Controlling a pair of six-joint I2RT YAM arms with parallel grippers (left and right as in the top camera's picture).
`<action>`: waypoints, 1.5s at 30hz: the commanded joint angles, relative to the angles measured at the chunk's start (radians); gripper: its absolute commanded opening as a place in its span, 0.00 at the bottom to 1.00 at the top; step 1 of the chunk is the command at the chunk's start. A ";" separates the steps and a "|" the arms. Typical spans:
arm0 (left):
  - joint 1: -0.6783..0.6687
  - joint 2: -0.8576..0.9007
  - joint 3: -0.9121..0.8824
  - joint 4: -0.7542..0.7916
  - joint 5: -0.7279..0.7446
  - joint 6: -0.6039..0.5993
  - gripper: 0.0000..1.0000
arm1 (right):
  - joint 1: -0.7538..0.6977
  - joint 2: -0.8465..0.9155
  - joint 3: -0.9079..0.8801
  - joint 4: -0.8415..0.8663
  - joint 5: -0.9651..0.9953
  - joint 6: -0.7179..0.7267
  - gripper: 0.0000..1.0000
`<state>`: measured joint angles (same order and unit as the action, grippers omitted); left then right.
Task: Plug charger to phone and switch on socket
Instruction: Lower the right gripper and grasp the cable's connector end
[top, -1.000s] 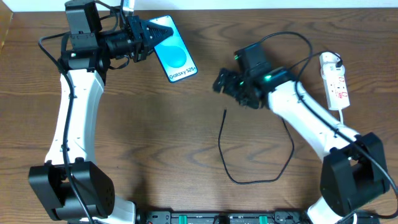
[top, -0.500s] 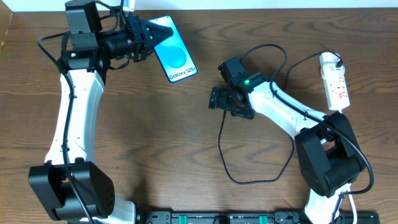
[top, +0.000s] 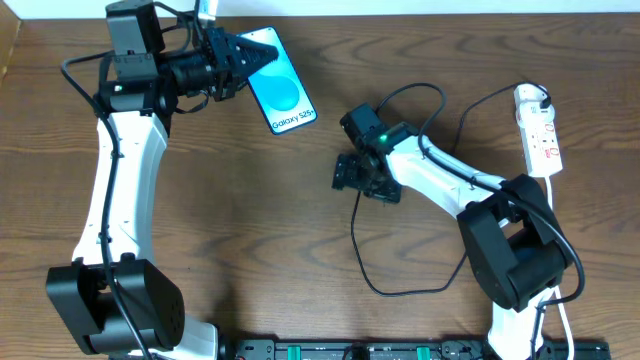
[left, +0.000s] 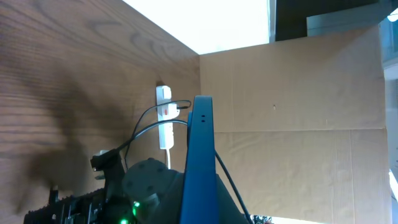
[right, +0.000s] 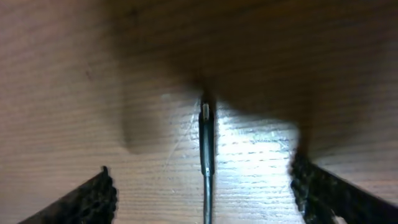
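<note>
I'm straddling the charger (right: 206, 149) at table (top: 250, 250) centre, right gripper (right: 204, 183) wide; limp, light cable, so targeting the stiff connector tip (right: 205, 114).

left hand (top: 258, 52) gripping phone (top: 286, 96), charger (top: 355, 240) on table (top: 250, 250)

blue phone (top: 281, 90), black charger (top: 353, 232), white socket (top: 538, 130)

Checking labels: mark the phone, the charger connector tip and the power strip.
phone (top: 283, 92), overhead view, middle of blue screen.
charger connector tip (right: 205, 112), right wrist view, its metal end.
power strip (top: 541, 135), overhead view, middle of white body.
</note>
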<state>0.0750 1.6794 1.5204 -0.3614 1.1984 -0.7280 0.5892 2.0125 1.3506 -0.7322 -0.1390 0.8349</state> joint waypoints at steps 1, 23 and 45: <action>0.002 -0.014 0.000 0.002 0.021 0.014 0.08 | 0.015 0.029 0.009 -0.009 0.029 0.026 0.77; 0.002 -0.014 0.000 -0.005 0.021 0.022 0.07 | 0.016 0.043 0.009 -0.015 0.134 0.070 0.41; 0.002 -0.014 0.000 -0.057 0.021 0.063 0.07 | 0.016 0.068 0.010 -0.028 0.132 0.070 0.18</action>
<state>0.0750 1.6794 1.5204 -0.4198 1.1980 -0.6788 0.5987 2.0361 1.3617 -0.7586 -0.0185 0.8982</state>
